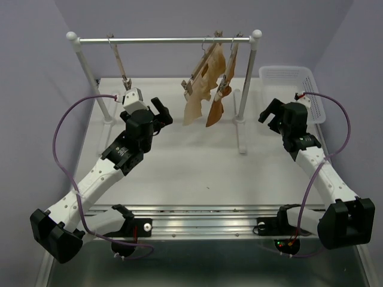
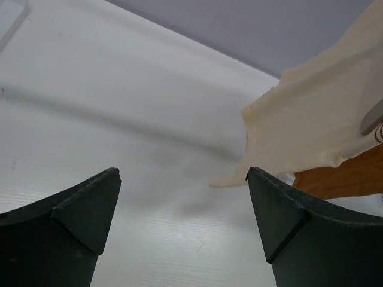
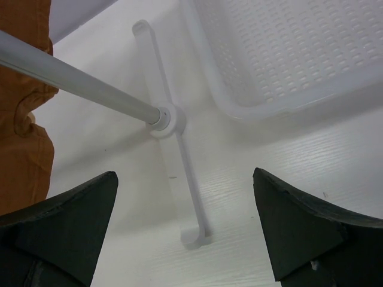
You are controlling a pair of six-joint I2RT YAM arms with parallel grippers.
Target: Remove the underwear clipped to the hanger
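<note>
Underwear [image 1: 196, 98] hangs clipped to the hanger [image 1: 197, 70] on the rail [image 1: 167, 40], just left of an orange-brown garment [image 1: 216, 110]. Left gripper [image 1: 160, 113] is spread wide and empty, near the lower hem. Right gripper [image 1: 268, 115] is also wide and empty, well apart by the rack post. Cloth looks light, thin and floppy, so it'll likely stretch and swing the hanger. Best pinch is probably just below a clip, pulling down while the other arm steadies the bar.
</note>
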